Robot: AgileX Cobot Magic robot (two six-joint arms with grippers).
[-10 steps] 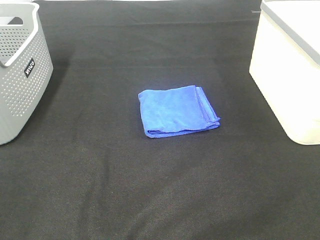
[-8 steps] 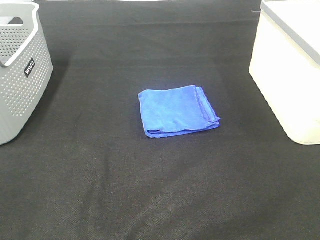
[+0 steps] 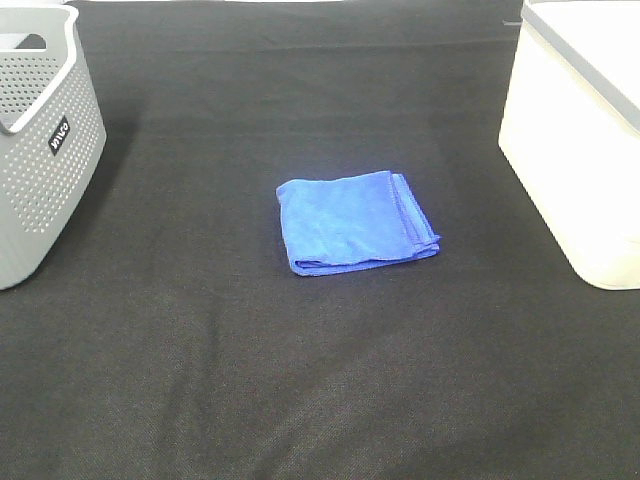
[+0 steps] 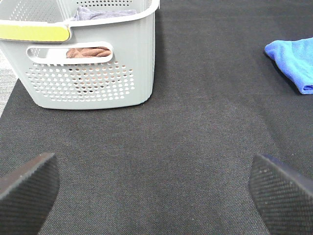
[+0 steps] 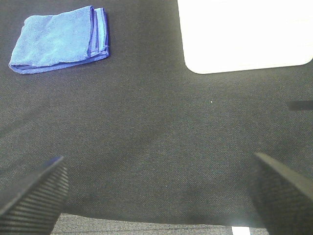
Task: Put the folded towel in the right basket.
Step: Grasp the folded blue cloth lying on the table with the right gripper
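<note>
A folded blue towel (image 3: 355, 221) lies flat on the black cloth in the middle of the table. It also shows in the left wrist view (image 4: 295, 64) and in the right wrist view (image 5: 61, 39). The white right basket (image 3: 580, 130) stands at the right edge, and its wall shows in the right wrist view (image 5: 244, 34). My left gripper (image 4: 151, 196) is open and empty, well short of the towel. My right gripper (image 5: 156, 196) is open and empty, also apart from the towel. Neither gripper shows in the high view.
A grey perforated basket (image 3: 40, 140) stands at the far left, and in the left wrist view (image 4: 88, 54) it holds grey and brown cloths. Black cloth (image 3: 320, 380) covers the table. Its front edge shows in the right wrist view (image 5: 146, 226).
</note>
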